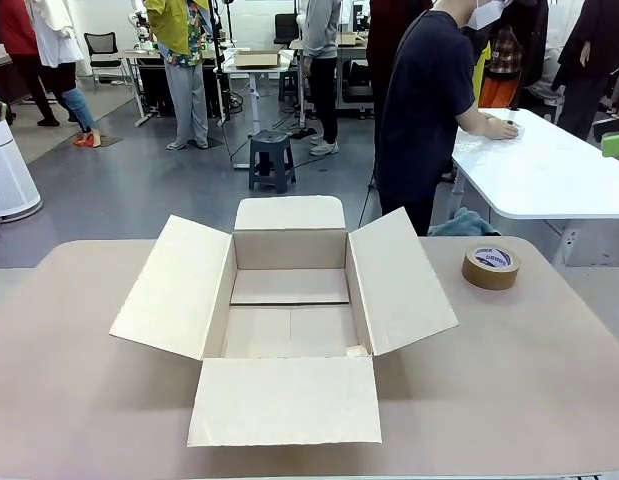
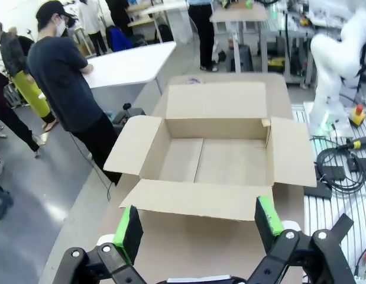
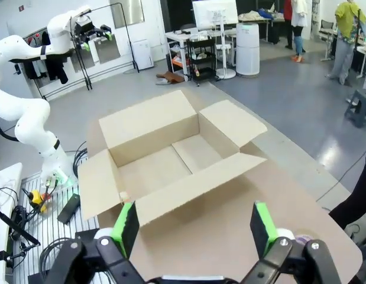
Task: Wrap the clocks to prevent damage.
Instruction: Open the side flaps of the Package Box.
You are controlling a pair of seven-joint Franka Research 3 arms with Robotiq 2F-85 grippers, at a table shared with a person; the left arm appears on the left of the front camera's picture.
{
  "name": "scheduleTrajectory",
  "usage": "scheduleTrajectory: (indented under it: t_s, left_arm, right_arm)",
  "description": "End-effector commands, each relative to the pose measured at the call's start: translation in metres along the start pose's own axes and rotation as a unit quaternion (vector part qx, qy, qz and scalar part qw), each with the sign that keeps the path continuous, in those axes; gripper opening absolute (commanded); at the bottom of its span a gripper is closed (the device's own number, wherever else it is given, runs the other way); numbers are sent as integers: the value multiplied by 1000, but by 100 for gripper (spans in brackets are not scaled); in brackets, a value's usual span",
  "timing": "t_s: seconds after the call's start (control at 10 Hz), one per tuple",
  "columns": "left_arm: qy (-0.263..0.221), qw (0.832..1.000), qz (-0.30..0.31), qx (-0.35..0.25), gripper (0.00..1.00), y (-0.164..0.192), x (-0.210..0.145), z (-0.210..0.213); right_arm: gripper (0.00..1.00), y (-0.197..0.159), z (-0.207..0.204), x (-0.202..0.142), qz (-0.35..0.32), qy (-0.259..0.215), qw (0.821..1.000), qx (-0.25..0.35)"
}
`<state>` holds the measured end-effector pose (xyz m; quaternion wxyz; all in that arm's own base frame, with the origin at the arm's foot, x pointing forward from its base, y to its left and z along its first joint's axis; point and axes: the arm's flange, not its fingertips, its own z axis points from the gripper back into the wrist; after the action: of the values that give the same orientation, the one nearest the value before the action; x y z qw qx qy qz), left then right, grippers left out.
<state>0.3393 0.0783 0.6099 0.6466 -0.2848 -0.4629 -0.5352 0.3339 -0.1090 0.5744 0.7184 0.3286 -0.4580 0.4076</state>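
The pale, round-cornered bench (image 1: 549, 380) carries a cardboard box (image 1: 289, 248) at its middle, with all four flaps open and its bare floor showing. A roll of brown tape (image 1: 491, 266) lies flat near the far right corner. Past the far edge, on the grey floor, are a dark stool (image 1: 272, 160), standing people, and a person in a dark top (image 1: 424, 110) leaning at a white table (image 1: 549, 170).

The left wrist view shows the left hand (image 2: 197, 222) over the bench's left side, green pads spread wide and holding nothing. The right arm (image 2: 339, 65) is across the box from it. The right wrist view shows the right hand (image 3: 193, 228), equally wide and empty, facing the left arm (image 3: 29, 112).
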Motion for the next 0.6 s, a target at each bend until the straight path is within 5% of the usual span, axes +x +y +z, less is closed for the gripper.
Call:
scheduleTrajectory:
  t_s: [0.0, 0.5]
  left_arm:
    - [-16, 1000, 7, 9, 100, -1, -14, 10]
    - [-34, 999, 38, 14, 100, -5, -40, 28]
  right_arm:
    - [100, 9, -1, -2, 6, 21, 1000, -8]
    - [100, 14, -1, -6, -3, 48, 999, -20]
